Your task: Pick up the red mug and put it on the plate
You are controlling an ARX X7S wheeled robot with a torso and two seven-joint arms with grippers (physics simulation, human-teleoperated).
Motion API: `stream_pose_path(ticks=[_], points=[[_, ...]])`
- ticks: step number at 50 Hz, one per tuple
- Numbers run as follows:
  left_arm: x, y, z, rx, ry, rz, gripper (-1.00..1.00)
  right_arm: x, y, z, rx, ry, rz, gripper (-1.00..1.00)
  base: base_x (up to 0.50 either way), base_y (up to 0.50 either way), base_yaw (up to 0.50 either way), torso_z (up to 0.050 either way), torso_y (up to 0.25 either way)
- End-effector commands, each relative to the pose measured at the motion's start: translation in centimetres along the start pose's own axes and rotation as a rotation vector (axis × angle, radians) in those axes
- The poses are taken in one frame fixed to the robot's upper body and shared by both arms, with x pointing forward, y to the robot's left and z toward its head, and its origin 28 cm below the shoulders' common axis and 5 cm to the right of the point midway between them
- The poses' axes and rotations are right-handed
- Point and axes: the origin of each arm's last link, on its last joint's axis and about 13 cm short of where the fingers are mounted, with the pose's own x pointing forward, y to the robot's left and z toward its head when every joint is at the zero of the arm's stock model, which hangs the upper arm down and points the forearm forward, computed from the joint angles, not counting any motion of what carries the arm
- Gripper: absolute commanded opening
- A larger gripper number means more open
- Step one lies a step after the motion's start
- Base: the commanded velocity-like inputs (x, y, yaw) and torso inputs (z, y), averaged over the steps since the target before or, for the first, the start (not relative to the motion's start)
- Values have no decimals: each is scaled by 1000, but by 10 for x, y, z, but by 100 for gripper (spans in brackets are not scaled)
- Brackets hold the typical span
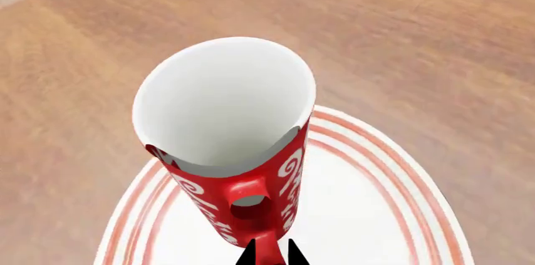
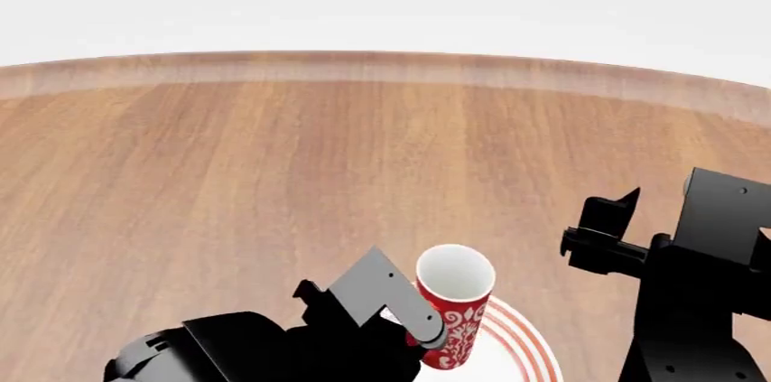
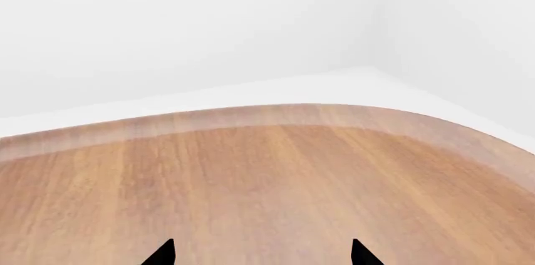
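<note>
Mug (image 1: 242,171), red, hangs tilted just ahead of the left gripper (image 1: 270,254), which pinches its handle over the plate (image 1: 376,215); level it, lower gently, then release. From the head, mug (image 2: 456,314) sits just beyond that gripper (image 2: 410,323), above the plate (image 2: 524,346). Right gripper (image 3: 262,254) is spread, over bare counter (image 3: 267,183).

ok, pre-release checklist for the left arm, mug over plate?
1. Left gripper shut on the handle of the red floral-patterned mug: ok.
2. Mug over the round white plate with red rings: ok, over its far side.
3. Mug upright: not ok, it leans in the head view.
4. Mug base touching the plate: cannot tell.
5. Right gripper open, away over bare wooden table: ok.
</note>
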Motion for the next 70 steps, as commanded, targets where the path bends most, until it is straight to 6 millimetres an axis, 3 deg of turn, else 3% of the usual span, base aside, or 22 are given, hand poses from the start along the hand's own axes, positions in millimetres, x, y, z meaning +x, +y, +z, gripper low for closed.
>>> stream_pose_path(ticks=[1, 51, 52, 70], points=[[1, 1, -9, -12, 32, 4, -100, 1, 1, -3, 3, 5, 2, 100, 0, 0, 0, 0, 0], [0, -1, -34, -46, 154, -19, -100, 3, 0, -10, 11, 14, 9, 100, 0, 0, 0, 0, 0], [0, -1, -34, -52, 154, -19, 100, 3, 0, -10, 11, 16, 8, 100, 0, 0, 0, 0, 0], [0, 0, -34, -44, 160, -11, 100, 5, 2, -9, 12, 19, 14, 100, 0, 0, 0, 0, 0]])
